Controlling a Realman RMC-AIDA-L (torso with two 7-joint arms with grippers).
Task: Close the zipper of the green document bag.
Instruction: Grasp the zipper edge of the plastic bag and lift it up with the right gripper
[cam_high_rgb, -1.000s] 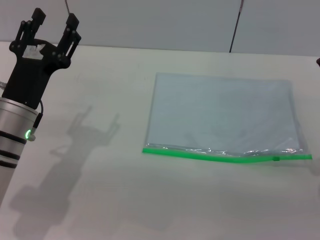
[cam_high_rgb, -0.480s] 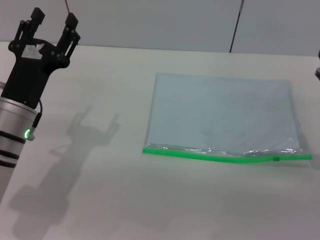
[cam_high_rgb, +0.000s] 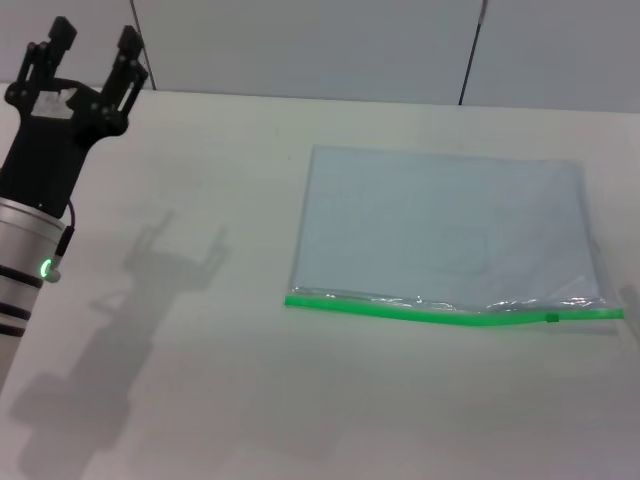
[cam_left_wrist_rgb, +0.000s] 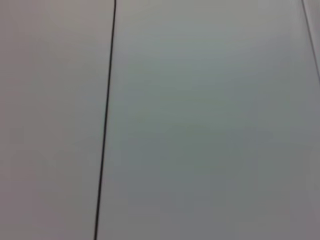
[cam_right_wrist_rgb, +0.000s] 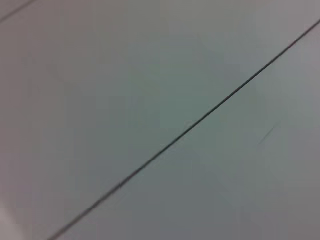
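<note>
Head view: your left gripper (cam_high_rgb: 88, 42) was raised at far left, fingers spread, holding nothing | green document bag (cam_high_rgb: 445, 230) lay flat on table (cam_high_rgb: 200, 400), well apart | zipper (cam_high_rgb: 450, 314) along near edge.

Bare table (cam_high_rgb: 230, 380) seen on every side of the green document bag (cam_high_rgb: 445, 230), zipper (cam_high_rgb: 450, 315) edge unobstructed in front; left gripper (cam_high_rgb: 88, 55) held well apart, fingers spread

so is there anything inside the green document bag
Nothing shows through the green document bag: its translucent face looks flat and uniformly pale. A thin pale sheet inside could not be ruled out.
</note>
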